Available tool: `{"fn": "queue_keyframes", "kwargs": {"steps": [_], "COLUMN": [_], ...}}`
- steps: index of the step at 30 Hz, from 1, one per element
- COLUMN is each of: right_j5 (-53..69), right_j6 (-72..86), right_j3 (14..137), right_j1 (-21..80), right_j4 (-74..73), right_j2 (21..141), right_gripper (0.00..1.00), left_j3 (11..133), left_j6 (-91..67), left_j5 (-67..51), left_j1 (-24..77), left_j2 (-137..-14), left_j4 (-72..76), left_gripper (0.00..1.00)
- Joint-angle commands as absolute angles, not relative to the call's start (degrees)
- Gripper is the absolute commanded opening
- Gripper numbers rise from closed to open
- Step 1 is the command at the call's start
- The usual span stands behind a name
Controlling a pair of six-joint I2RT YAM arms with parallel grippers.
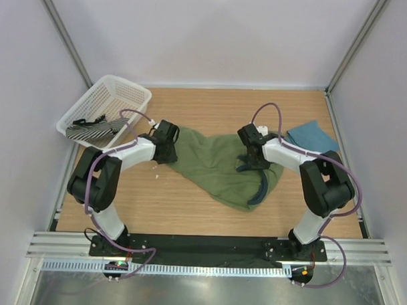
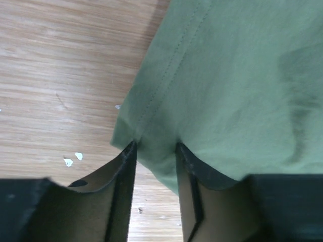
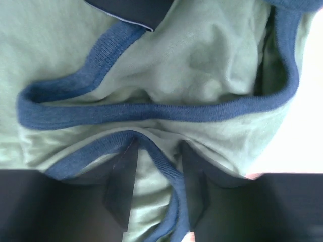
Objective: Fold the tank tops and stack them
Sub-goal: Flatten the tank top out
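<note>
The green tank top (image 1: 220, 168) is lying crumpled across the middle of the bench (image 1: 188, 212), stretching between the two arms. The left tool (image 2: 156, 146) is pinching the stitched hem at the top's left end, with cloth filling the narrow gap between its fingers and bare wood showing beside it. The right tool (image 3: 156, 143) is pinching a bunched part at the right end, where navy trim is looping around and between its fingers. The blue tank top (image 1: 312, 135) is resting folded at the far right of the bench, behind the right arm. A white basket (image 1: 125, 89) is sitting at the far left corner, holding a striped cloth (image 1: 94, 128).
</note>
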State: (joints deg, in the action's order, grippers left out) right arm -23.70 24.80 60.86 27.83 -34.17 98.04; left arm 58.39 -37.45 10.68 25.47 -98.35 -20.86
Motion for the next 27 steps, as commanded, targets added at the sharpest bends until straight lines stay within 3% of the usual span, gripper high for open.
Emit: {"fn": "queue_keyframes", "kwargs": {"steps": [1,2,3,4,5,11,16,19,22,23,24,25,27], "right_j5": [-24.1,-23.3,-22.59,-20.59,-19.87,-5.13,-6.67,-6.07,-2.9,-2.64,-2.98,-3.08,-1.6], "right_j6": [24.79,24.79,24.61,24.52,24.09,20.48,21.62,22.93,24.86,25.4,25.92,26.54,27.42], "right_j3": [62.05,61.96,61.96,61.53,61.26,60.82,63.98,67.93,70.66,71.53,74.07,75.14,74.89], "right_j1": [27.6,27.6,27.6,27.6,27.6,28.74,26.82,19.53,11.79,10.56,9.76,9.06,9.14], "right_j4": [-31.56,-31.29,-31.12,-30.5,-30.41,-29.35,-31.81,-33.4,-31.64,-31.64,-32.34,-32.87,-32.18], "right_j2": [98.26,97.91,97.56,96.17,95.37,85.18,77.88,79.09,84.71,86.81,91.53,93.32,93.96], "right_gripper": [0.34,0.24,0.07,0.02,0.01,0.01,0.01,0.01,0.01,0.04,0.15,0.45,0.54], "left_j3": [60.21,60.29,60.47,60.73,60.82,57.05,53.79,58.08,63.27,64.85,68.95,71.43,78.27], "left_j6": [-37.35,-37.35,-37.35,-37.09,-37.0,-38.22,-40.08,-39.46,-38.94,-38.67,-38.06,-37.62,-37.35], "left_j5": [10.91,10.72,10.72,11.24,11.86,16.94,23.9,25.06,13.38,11.79,10.73,10.55,10.63], "left_j1": [24.7,24.52,24.26,24.26,24.26,24.35,25.22,23.39,17.86,16.28,15.91,15.82,15.73], "left_j2": [-99.4,-99.4,-99.23,-98.79,-98.09,-84.4,-67.45,-69.06,-79.57,-83.37,-86.63,-89.62,-96.75], "left_j4": [-21.54,-21.36,-21.44,-21.62,-22.58,-26.96,-31.37,-34.18,-33.84,-33.58,-33.57,-35.23,-38.65], "left_gripper": [0.3,0.17,0.12,0.06,0.0,0.0,0.0,0.0,0.0,0.0,0.02,0.15,0.4]}}
